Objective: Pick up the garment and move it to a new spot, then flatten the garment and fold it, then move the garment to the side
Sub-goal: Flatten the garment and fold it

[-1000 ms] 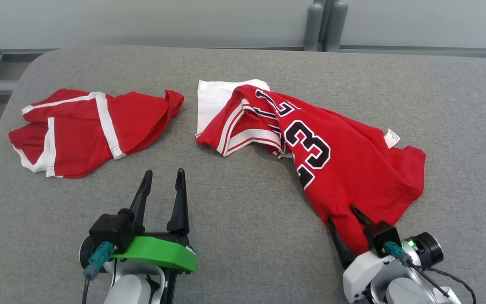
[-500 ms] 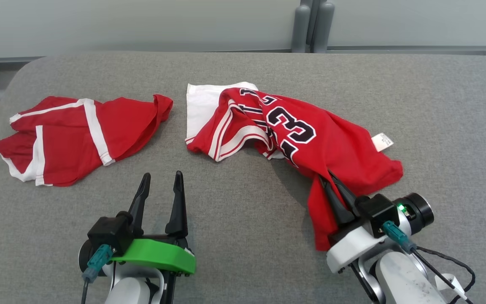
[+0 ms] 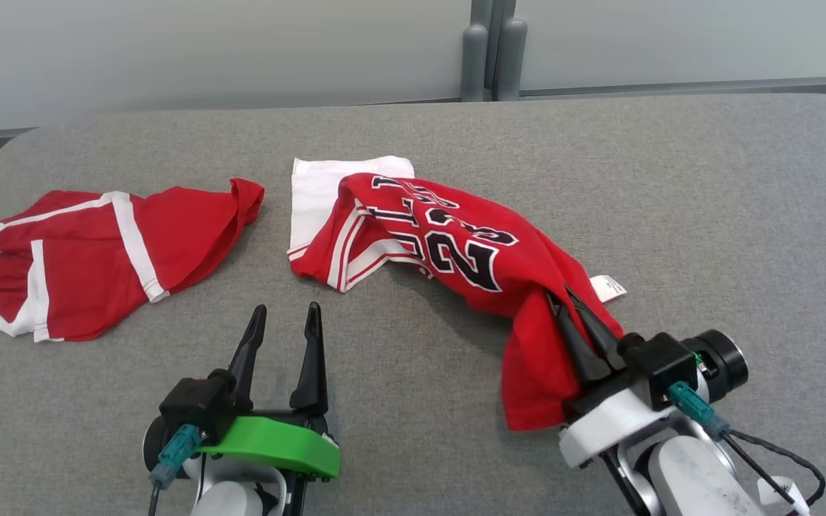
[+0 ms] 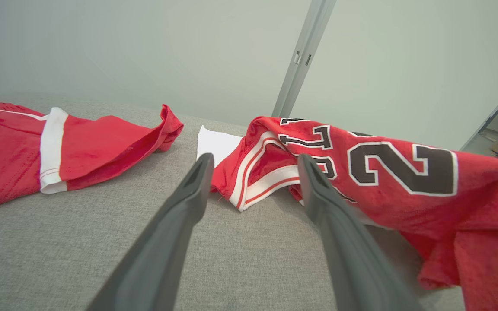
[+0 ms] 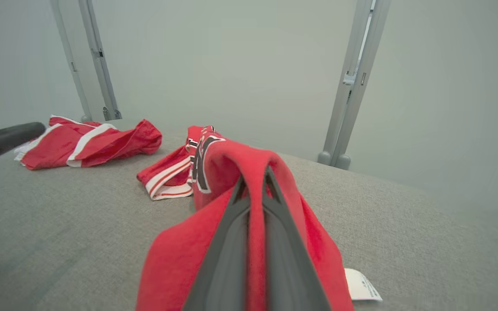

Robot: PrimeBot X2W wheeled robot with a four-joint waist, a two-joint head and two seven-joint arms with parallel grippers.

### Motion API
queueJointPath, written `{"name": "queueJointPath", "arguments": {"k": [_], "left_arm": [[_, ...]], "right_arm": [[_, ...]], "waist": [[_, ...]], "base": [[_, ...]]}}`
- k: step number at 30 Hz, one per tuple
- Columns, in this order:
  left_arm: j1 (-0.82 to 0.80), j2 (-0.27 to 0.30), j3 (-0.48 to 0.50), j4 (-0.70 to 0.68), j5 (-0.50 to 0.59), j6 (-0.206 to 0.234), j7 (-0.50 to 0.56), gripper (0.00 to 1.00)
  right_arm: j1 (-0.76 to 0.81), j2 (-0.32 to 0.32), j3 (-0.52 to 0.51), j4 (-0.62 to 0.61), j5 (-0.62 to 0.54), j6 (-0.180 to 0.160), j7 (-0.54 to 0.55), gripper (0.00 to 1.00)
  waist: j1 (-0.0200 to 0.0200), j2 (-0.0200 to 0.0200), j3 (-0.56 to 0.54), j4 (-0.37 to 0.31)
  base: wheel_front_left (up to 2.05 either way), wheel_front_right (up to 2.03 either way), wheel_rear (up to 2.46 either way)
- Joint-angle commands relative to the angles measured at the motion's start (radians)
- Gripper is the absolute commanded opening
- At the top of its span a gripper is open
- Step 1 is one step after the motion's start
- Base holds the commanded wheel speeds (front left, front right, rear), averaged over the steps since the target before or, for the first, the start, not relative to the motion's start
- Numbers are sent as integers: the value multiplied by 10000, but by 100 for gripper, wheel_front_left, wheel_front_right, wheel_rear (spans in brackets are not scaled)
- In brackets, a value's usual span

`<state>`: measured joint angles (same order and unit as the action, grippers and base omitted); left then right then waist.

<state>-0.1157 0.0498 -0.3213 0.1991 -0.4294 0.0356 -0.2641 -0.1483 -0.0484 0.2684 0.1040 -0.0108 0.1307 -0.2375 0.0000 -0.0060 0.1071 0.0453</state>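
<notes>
My right jaws are clamped on a fold of the red jersey [image 3: 456,247], holding that edge raised. The rest trails ahead-left on the grey surface [image 3: 707,201]. My left jaws stand open and empty, with red shorts [image 3: 90,251] ahead-left of them.

Far right of table [image 3: 728,201]: bare, free to pass.
Left: red shorts [image 3: 90,258] in the way.
Middle: jersey [image 3: 456,247] over white cloth [image 3: 320,190].
Between shorts and jersey: narrow bare strip.
</notes>
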Motion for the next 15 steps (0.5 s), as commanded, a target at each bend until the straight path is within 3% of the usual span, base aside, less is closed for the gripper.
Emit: {"name": "queueJointPath", "arguments": {"k": [1, 15], "left_arm": [[-10, 15, -36, -52, -8, -1, -7, 100], [-489, 16, -387, -313, 30, 11, -5, 100]], "right_arm": [[-200, -277, -202, 412, -58, 1, 182, 0], [-3067, -2333, -1439, 4095, 59, -6, 275, 0]], "waist": [[0, 60, 109, 64], [0, 60, 923, 1078]], "base": [[0, 0, 0], [0, 0, 0]]}}
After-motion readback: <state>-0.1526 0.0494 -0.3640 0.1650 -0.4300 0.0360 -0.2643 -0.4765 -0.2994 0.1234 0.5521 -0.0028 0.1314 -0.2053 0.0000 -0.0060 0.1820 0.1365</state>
